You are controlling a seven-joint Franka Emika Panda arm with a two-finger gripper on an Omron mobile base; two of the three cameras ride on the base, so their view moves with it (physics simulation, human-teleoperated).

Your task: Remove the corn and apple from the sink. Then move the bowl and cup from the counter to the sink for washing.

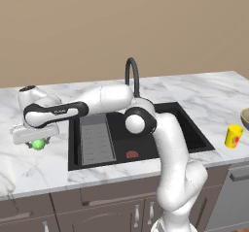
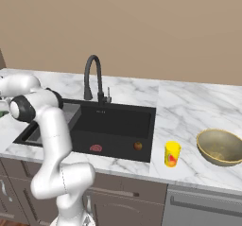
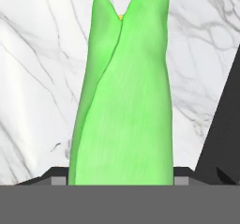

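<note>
Gripper [image 1: 39, 142] was clamped on the corn [image 1: 38, 144], one finger either side of the husk. From the hand cam the corn [image 3: 124, 96] ran straight up between the fingers, pointed tips at the top with a speck of yellow showing, marble counter [image 3: 33, 68] behind it and a black corner of the sink [image 3: 222, 138] off to the right. In my left base view the hand sat low over the counter [image 1: 29, 165] just left of the sink [image 1: 194, 134], arm stretched out sideways across the basin.

Apple [image 2: 137, 146] was down in the sink [image 2: 118, 121] near the front right, with a flat reddish thing [image 2: 96, 148] well to its left. Grey drain rack [image 1: 96, 139] filled the left part of the basin, faucet [image 2: 92, 76] arched up behind it.

Cup [image 2: 172, 154] stood on the counter [image 2: 189, 102] just right of the sink, bowl [image 2: 220, 147] a bit further right, apart from it.
</note>
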